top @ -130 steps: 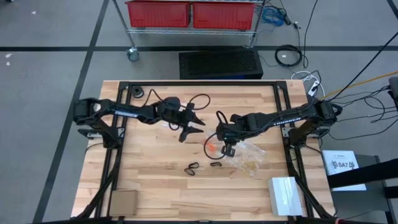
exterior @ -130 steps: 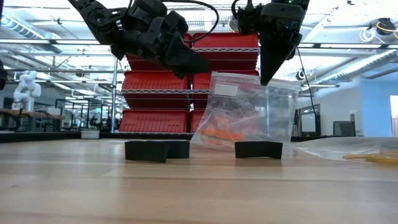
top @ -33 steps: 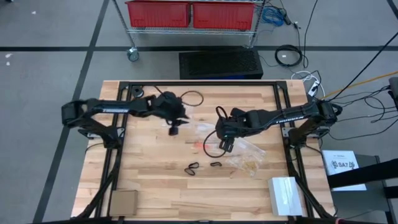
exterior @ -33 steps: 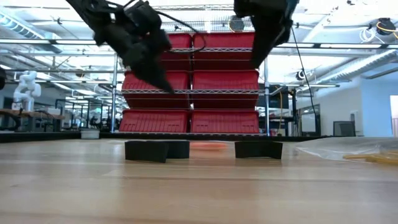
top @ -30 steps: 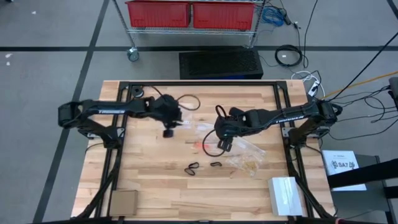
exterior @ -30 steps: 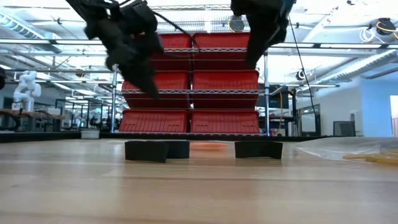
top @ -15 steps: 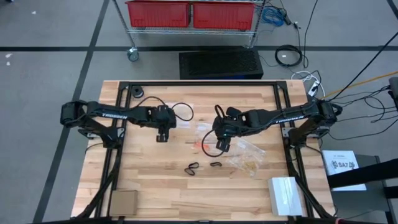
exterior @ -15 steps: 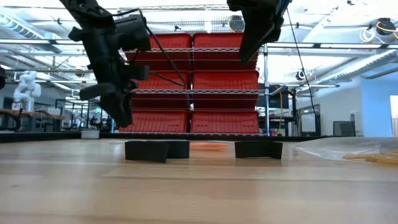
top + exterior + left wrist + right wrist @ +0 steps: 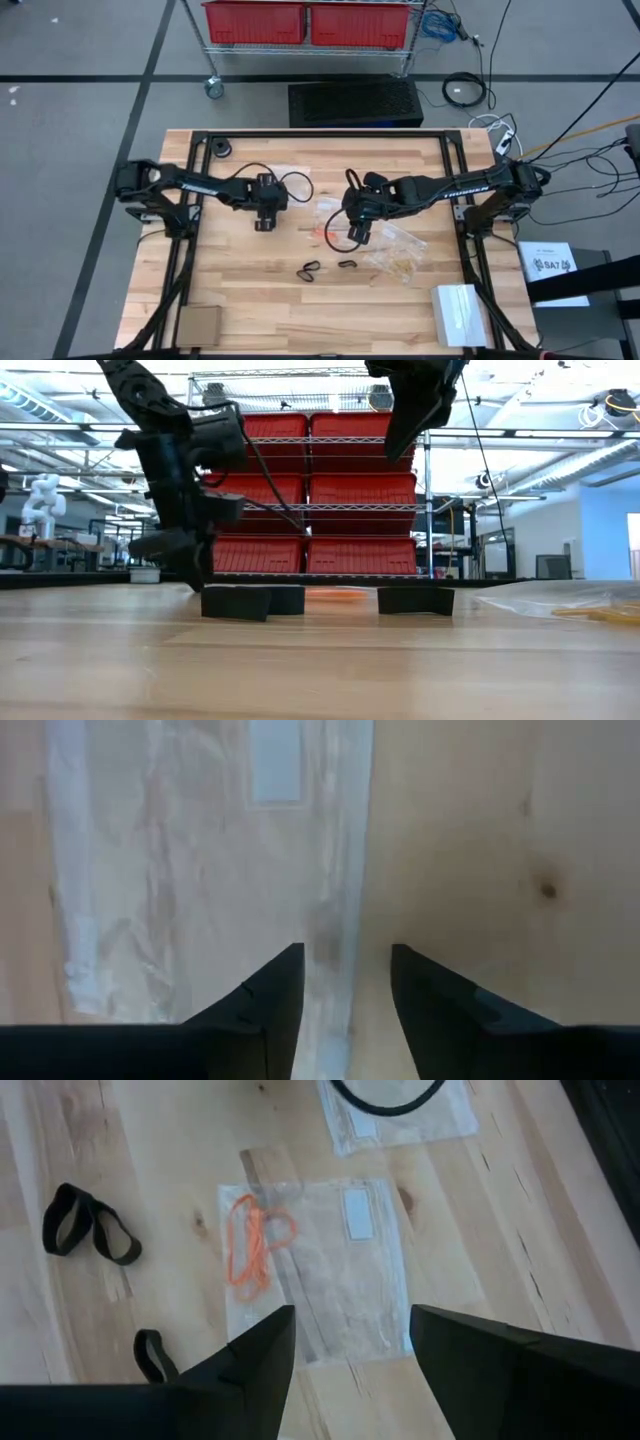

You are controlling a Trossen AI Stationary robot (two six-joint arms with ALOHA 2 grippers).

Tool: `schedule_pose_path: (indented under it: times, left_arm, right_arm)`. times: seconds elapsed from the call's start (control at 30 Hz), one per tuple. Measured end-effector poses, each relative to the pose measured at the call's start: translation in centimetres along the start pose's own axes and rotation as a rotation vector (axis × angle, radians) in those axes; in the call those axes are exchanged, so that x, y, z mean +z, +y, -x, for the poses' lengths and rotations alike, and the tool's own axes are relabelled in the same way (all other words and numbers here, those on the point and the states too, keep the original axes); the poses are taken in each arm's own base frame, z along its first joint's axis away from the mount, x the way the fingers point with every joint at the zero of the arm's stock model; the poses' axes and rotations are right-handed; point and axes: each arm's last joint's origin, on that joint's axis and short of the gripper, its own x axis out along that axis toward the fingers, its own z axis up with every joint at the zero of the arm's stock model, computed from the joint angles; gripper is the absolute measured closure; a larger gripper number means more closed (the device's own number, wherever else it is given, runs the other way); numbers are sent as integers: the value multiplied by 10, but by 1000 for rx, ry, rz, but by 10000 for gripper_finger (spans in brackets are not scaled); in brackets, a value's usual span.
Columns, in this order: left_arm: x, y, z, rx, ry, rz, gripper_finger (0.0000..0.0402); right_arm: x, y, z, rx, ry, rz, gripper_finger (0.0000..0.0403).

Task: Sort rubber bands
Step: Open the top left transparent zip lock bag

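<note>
Right wrist view shows orange rubber bands (image 9: pixel 252 1245) inside clear bag (image 9: pixel 330 1280)

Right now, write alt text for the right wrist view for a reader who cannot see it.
The open right gripper hangs above a clear bag lying flat on the wooden table, orange bands inside it. Black bands lie on the bare wood beside it, and a second clear bag lies beyond.
</note>
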Motion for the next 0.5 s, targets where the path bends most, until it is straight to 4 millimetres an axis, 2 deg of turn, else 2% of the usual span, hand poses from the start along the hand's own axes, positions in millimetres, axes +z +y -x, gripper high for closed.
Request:
schedule_pose_path:
  times: [0.13, 0.33, 0.5]
  left_arm:
    - [2, 0, -6, 24, -2, -12, 279]
    - [4, 1, -3, 10, -34, -22, 388]
    - [4, 3, 12, 3, -84, -15, 397]
  right_arm:
    - [0, 0, 0, -2, 0, 4, 211]
    - [0, 0, 0, -3, 0, 26, 228]
    - [-4, -3, 0, -74, 23, 71, 260]
